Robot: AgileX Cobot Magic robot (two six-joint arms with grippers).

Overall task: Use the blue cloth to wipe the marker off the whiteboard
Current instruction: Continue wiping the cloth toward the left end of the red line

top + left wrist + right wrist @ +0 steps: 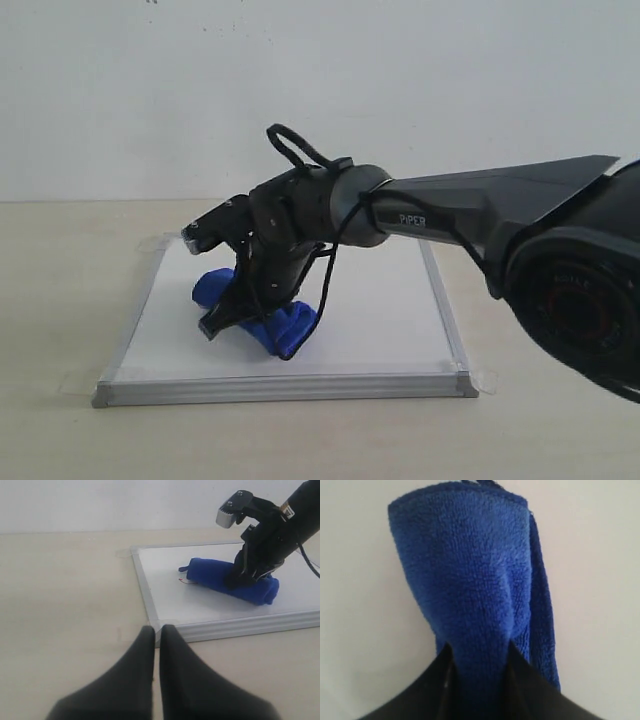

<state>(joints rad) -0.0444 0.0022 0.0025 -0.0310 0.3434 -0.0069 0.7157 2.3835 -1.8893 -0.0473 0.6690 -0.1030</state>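
The whiteboard [390,330] lies flat on the beige table, silver frame and tape tabs at its corners. The blue cloth [285,325], a fluffy rolled bundle, rests on the board left of its middle. My right gripper [235,310] reaches across and is shut on the blue cloth [470,580], its black fingers [530,685] pinching the roll's middle. A short red bit of the marker [187,582] shows at the cloth's [220,575] end; the rest is hidden. My left gripper [156,629] hovers shut over the table, well away from the whiteboard [210,627], holding nothing.
A plain white wall stands behind the table. The right arm [470,215] stretches from the right side low over the board. Bare beige tabletop [65,605] surrounds the board on the left and the front.
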